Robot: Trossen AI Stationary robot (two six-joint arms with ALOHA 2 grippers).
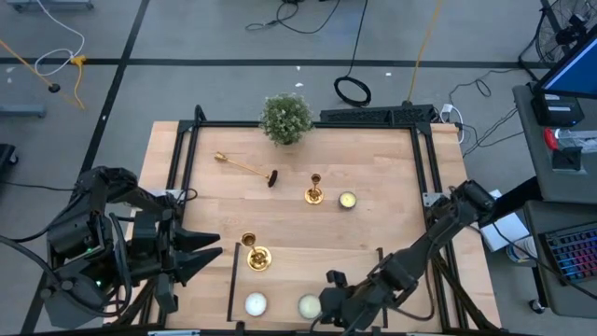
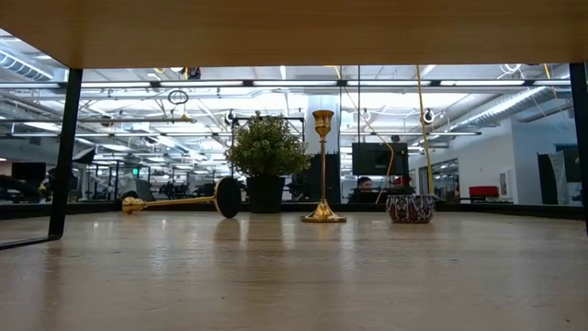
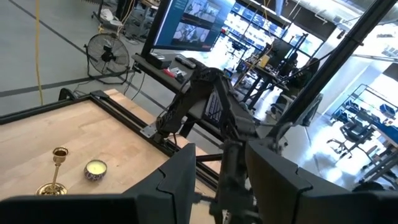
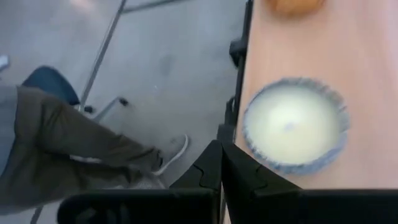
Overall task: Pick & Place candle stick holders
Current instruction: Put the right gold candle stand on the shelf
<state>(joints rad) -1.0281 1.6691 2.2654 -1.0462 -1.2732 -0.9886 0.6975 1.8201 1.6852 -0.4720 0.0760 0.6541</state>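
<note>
Three gold candlesticks are on the wooden table. One stands upright on its base mid-table. One lies on its side toward the far left. One stands near the front. My left gripper is open and empty, just left of the front candlestick. My right gripper is shut and empty at the near edge, beside a tealight.
A potted plant stands at the far edge. One tealight sits right of the upright candlestick. Two more sit at the near edge. A person's leg shows beyond that edge.
</note>
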